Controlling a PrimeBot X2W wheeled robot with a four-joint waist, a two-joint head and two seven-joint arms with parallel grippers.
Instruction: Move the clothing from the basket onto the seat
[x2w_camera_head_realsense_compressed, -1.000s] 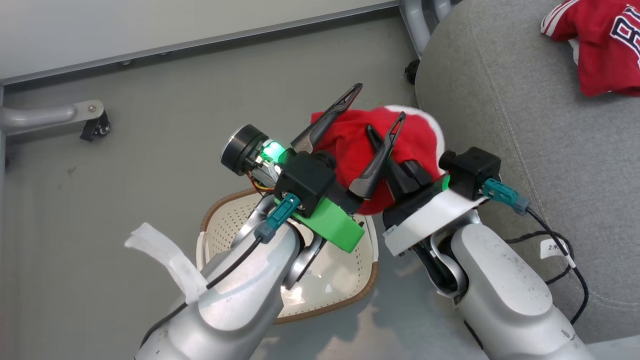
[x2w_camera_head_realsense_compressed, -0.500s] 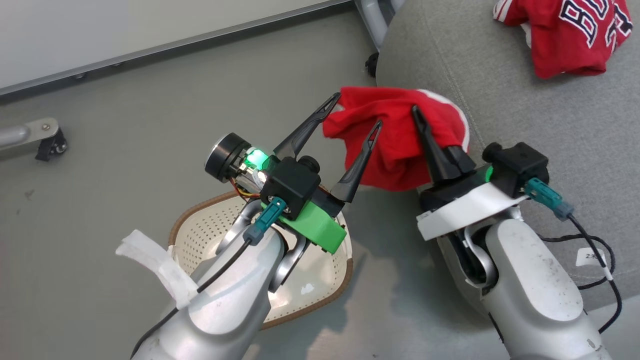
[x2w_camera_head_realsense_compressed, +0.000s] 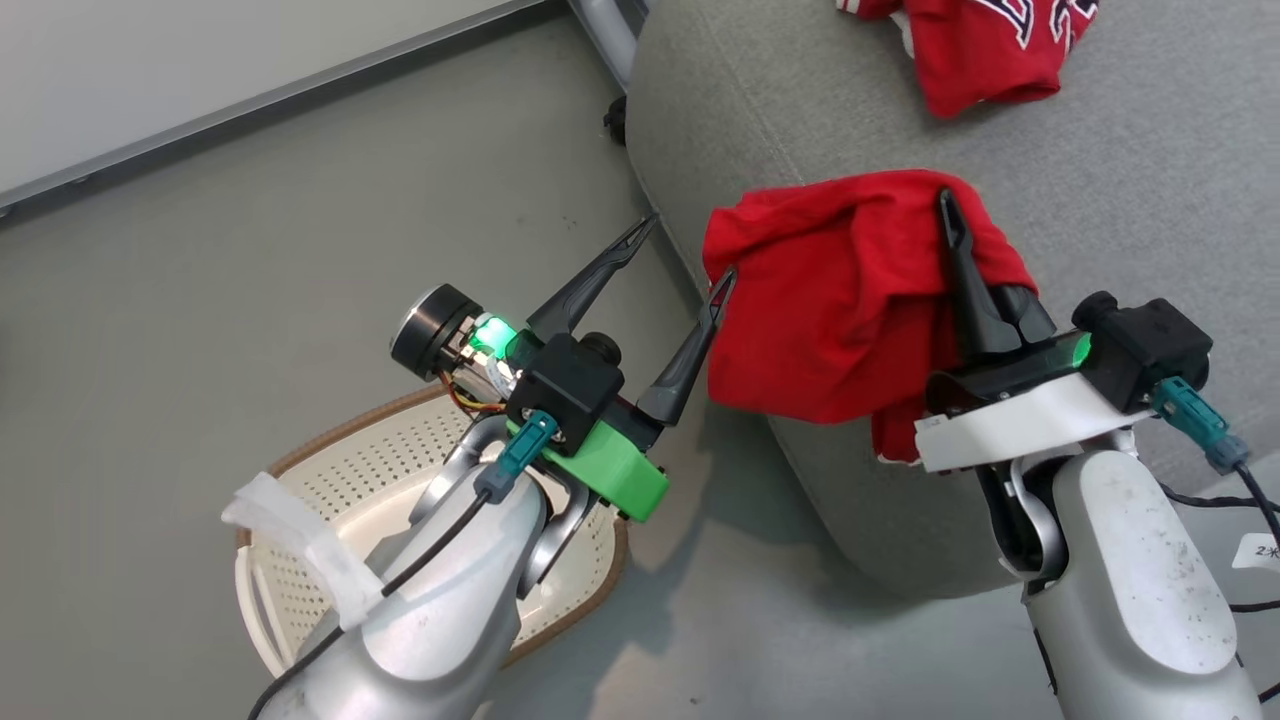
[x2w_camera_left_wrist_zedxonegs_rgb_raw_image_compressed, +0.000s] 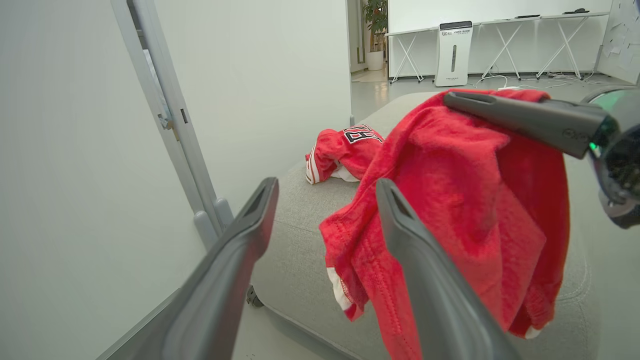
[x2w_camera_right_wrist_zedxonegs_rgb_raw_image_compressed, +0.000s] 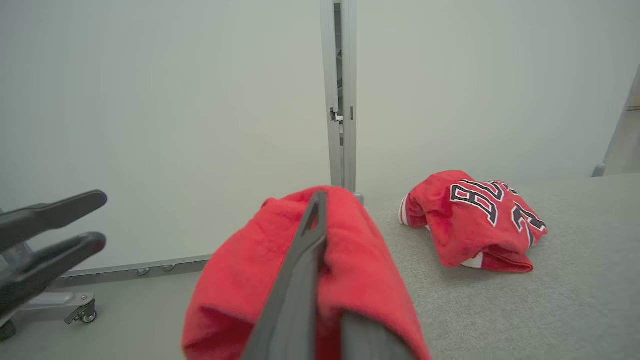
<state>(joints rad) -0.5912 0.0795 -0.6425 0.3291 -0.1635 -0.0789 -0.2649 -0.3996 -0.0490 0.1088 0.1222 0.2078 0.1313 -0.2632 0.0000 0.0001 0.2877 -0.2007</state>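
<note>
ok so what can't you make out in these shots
Head view: the left forearm covers much of the basket, so leftover clothing there cannot be ruled out.
Head view: the top edge cuts off the jersey; its lettering is partial.
Right wrist view: the red garment is bunched around the right gripper; its type is unclear.

Red garment (x2w_camera_head_realsense_compressed: 830, 300), pinched in right gripper (x2w_camera_head_realsense_compressed: 945, 205), moves away from above basket (x2w_camera_head_realsense_compressed: 340, 480) rim, clears left gripper (x2w_camera_head_realsense_compressed: 690, 245) fingers, now hangs over seat (x2w_camera_head_realsense_compressed: 1150, 200) edge instead of floor (x2w_camera_head_realsense_compressed: 300, 250)
</note>
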